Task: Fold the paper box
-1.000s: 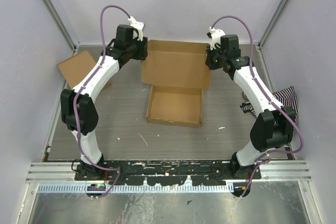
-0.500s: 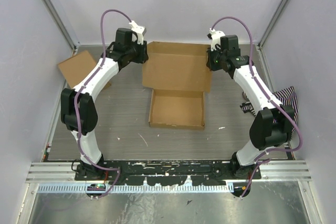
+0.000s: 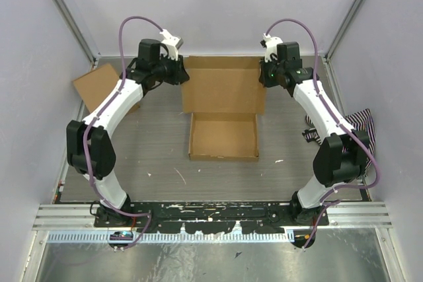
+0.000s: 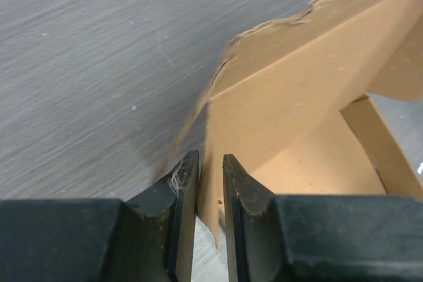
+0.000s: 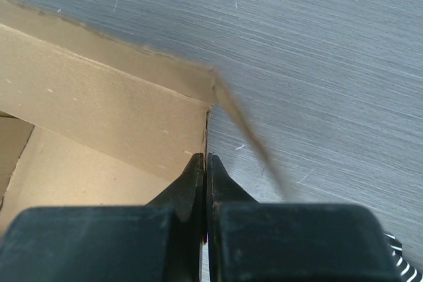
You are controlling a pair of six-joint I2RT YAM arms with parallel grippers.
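Observation:
The paper box lies mid-table: its shallow tray [image 3: 223, 135] is near me and its big lid panel [image 3: 223, 85] is raised behind it. My left gripper [image 3: 179, 70] is at the lid's left edge. In the left wrist view its jaws [image 4: 210, 163] stand slightly apart with the lid's side flap [image 4: 284, 90] loose between them. My right gripper [image 3: 265, 76] is at the lid's right edge. In the right wrist view it [image 5: 205, 160] is shut on the thin edge of the lid's side flap [image 5: 125, 107].
A second, squarish brown carton [image 3: 99, 84] lies at the back left by the wall. A striped cloth [image 3: 360, 123] lies at the right edge. Grey walls and metal posts close in the back and both sides.
The left arm has swung left and its gripper has drawn back to the lid's left edge. The lid and tray have shifted slightly right. The right arm has barely moved.

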